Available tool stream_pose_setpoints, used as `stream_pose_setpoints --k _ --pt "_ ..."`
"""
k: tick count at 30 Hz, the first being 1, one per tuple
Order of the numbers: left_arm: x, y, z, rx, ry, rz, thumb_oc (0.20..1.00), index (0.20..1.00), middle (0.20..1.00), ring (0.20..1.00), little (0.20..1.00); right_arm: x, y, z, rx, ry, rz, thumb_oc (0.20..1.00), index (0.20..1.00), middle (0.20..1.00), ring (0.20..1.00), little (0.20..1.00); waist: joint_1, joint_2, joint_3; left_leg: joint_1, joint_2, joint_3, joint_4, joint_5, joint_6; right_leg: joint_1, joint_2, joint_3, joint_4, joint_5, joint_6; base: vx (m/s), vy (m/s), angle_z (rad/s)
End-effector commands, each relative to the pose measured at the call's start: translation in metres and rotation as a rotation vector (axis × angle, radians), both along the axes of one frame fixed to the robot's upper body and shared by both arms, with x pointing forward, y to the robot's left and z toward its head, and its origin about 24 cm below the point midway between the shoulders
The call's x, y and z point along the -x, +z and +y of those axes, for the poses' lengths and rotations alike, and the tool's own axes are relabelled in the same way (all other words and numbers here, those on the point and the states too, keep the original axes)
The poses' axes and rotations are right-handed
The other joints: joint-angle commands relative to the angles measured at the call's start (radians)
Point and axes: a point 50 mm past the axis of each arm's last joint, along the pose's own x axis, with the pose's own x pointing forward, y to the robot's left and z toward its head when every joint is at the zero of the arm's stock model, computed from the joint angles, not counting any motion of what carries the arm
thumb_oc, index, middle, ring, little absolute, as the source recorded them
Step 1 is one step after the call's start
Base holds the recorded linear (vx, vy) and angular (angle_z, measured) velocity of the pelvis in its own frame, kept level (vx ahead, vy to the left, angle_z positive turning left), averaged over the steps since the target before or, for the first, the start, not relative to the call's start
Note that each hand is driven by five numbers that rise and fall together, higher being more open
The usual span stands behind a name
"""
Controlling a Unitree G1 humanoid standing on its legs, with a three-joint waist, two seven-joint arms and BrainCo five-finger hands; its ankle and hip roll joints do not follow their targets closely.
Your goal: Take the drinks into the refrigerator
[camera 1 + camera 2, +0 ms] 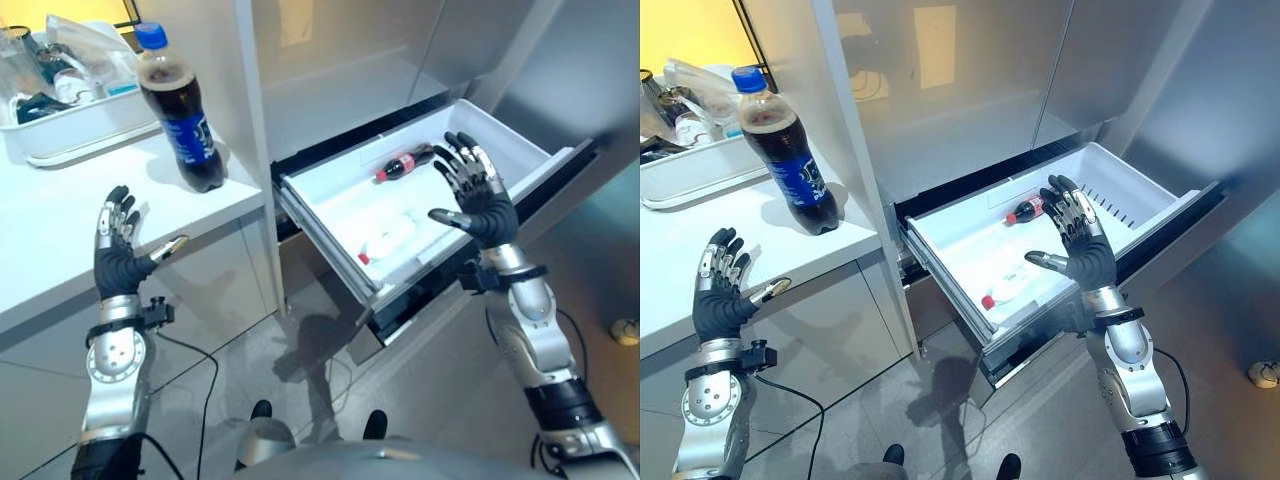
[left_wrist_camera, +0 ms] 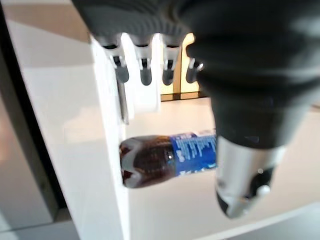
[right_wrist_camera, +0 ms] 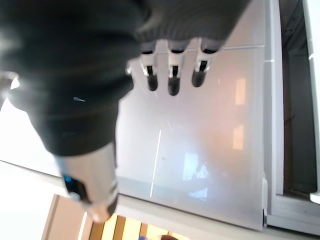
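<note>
A large dark cola bottle (image 1: 180, 110) with a blue cap and blue label stands upright on the white counter (image 1: 60, 240); it also shows in the left wrist view (image 2: 170, 159). My left hand (image 1: 118, 252) is open in front of the counter edge, short of the bottle, holding nothing. The refrigerator's white drawer (image 1: 500, 135) is pulled out. Inside it lie a small red-labelled cola bottle (image 1: 402, 165) and a clear bottle with a red cap (image 1: 385, 243). My right hand (image 1: 480, 200) hovers open over the drawer, empty.
A white tray (image 1: 70, 125) holding glassware and plastic items sits at the back left of the counter. The closed grey refrigerator doors (image 1: 340, 40) rise above the drawer. A light shoe-like object (image 1: 626, 330) lies on the grey floor at the far right.
</note>
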Motion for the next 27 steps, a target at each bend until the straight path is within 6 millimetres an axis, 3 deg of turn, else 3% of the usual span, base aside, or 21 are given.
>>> stream_pose_setpoints --k 1,8,17,22,27 --pt "-0.013 0.023 -0.003 -0.109 -0.028 -0.091 1.0 1.0 1.0 1.0 1.0 0.002 0.035 -0.009 -0.002 -0.028 -0.176 1.0 1.0 1.0 1.0 1.0 -0.013 0.023 -0.01 -0.031 -0.07 -0.047 0.001 -0.027 0.096 0.01 0.023 -0.03 0.154 -0.125 -0.022 0.02 0.027 -0.07" --pt "-0.025 0.031 0.01 -0.139 0.017 -0.093 1.0 1.0 1.0 1.0 1.0 0.001 0.033 -0.008 0.016 0.0 -0.159 1.0 1.0 1.0 1.0 1.0 -0.037 0.027 -0.009 -0.018 -0.068 -0.02 0.001 -0.036 0.097 0.003 0.027 -0.002 0.153 -0.123 -0.02 0.02 0.025 -0.06" --pt "-0.035 0.055 0.044 -0.207 0.158 -0.116 1.0 1.0 1.0 1.0 1.0 0.003 0.039 -0.001 0.081 0.08 -0.163 1.0 1.0 1.0 1.0 1.0 -0.07 0.031 -0.003 0.003 -0.061 0.042 0.001 -0.05 0.099 -0.025 0.046 0.064 0.167 -0.126 -0.017 0.02 0.027 -0.25" --pt "-0.036 0.054 0.065 -0.148 0.248 -0.088 1.0 1.0 1.0 1.0 1.0 0.006 0.04 0.003 0.106 0.114 -0.164 1.0 1.0 1.0 1.0 1.0 -0.087 0.034 0.001 0.016 -0.06 0.072 0.002 -0.055 0.101 -0.034 0.058 0.1 0.166 -0.124 -0.016 0.01 0.021 -0.23" --pt "-0.036 0.044 0.073 -0.129 0.294 -0.04 1.0 1.0 1.0 1.0 1.0 0.009 0.041 0.004 0.108 0.128 -0.172 1.0 1.0 1.0 1.0 1.0 -0.098 0.032 0.0 0.028 -0.059 0.088 0.001 -0.062 0.101 -0.026 0.065 0.115 0.153 -0.12 -0.015 0.02 0.003 -0.16"
